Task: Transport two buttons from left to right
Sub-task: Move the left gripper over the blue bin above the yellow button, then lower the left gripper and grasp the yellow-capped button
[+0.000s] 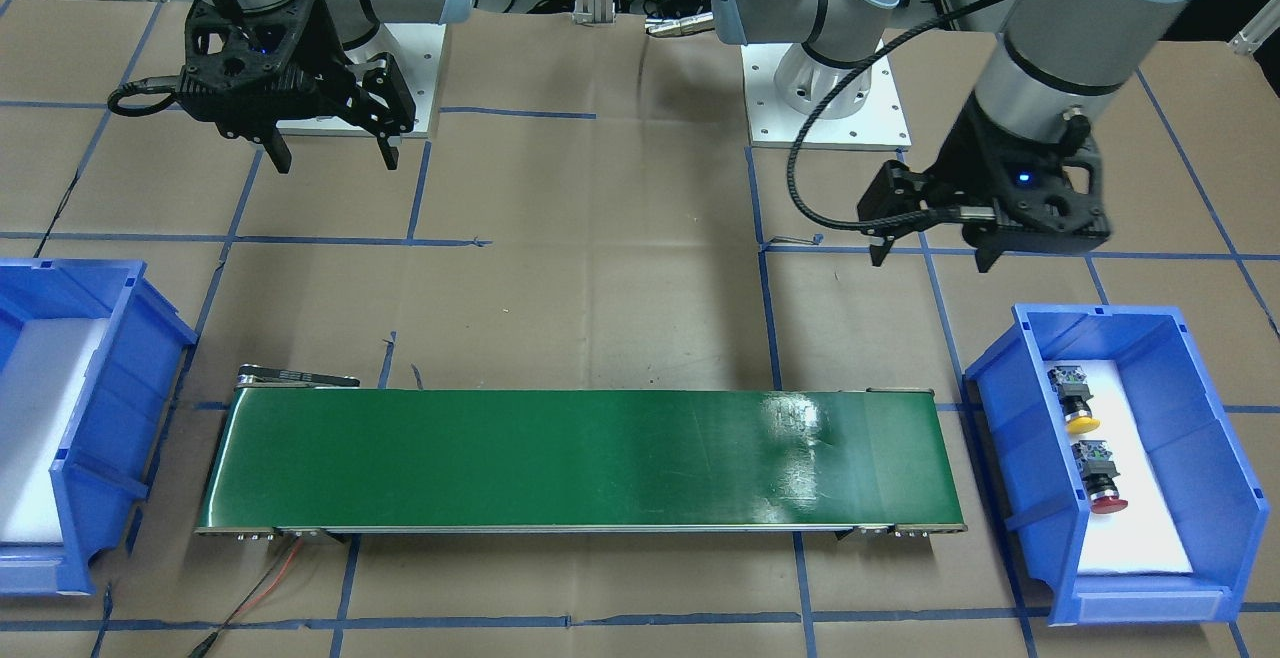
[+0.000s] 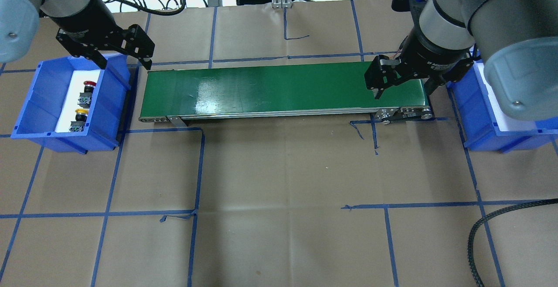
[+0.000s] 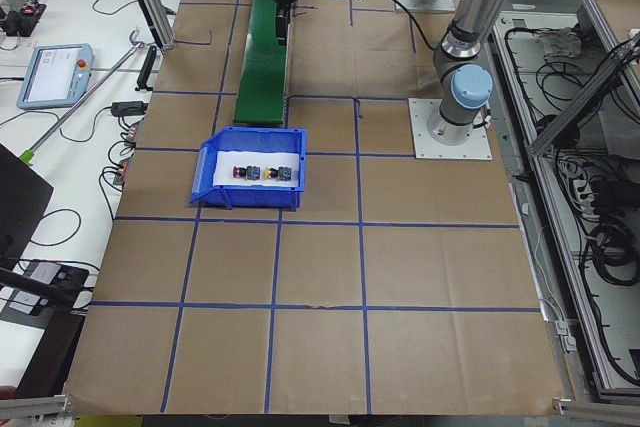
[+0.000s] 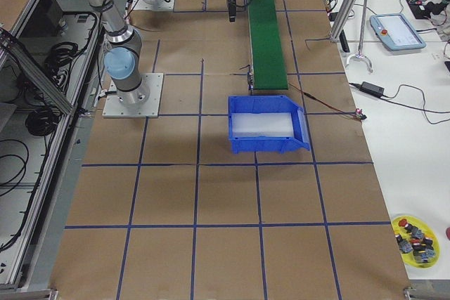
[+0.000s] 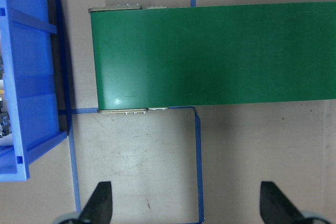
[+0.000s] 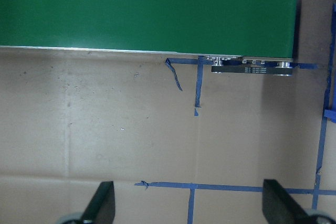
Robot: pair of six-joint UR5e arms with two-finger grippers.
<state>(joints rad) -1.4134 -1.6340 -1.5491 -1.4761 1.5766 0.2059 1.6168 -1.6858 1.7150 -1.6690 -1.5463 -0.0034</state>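
– Over on the left, inside the left bin (image 2: 39, 104), both buttons lie on a white pad (image 2: 67, 104); the red button (image 2: 87, 90) is the farther one, the yellow button (image 2: 79, 117) nearer the robot and a little apart from it; so where does the job stand?
– At its start, I judge; no button shows on the belt (image 2: 283, 88) or in the right bin (image 2: 475, 117).
– And the fingers?
– The left gripper (image 2: 125, 62) hovers high near the left bin's right wall and the belt's left end, spread wide with nothing between its fingers; the right gripper (image 2: 403, 93) hangs by the belt's right end, equally wide and empty.
– What does the next move ask?
– Probably the left arm must shift left over the pad, line its fingers across one black body, come down and close; the bin walls stand close on both sides, so a straight descent seems wise.
– How do the buttons look for gripping?
– Each lies on its side, mushroom cap pointing away from the robot, grey square base toward it; the round black body between looks the best hold, though it may roll.
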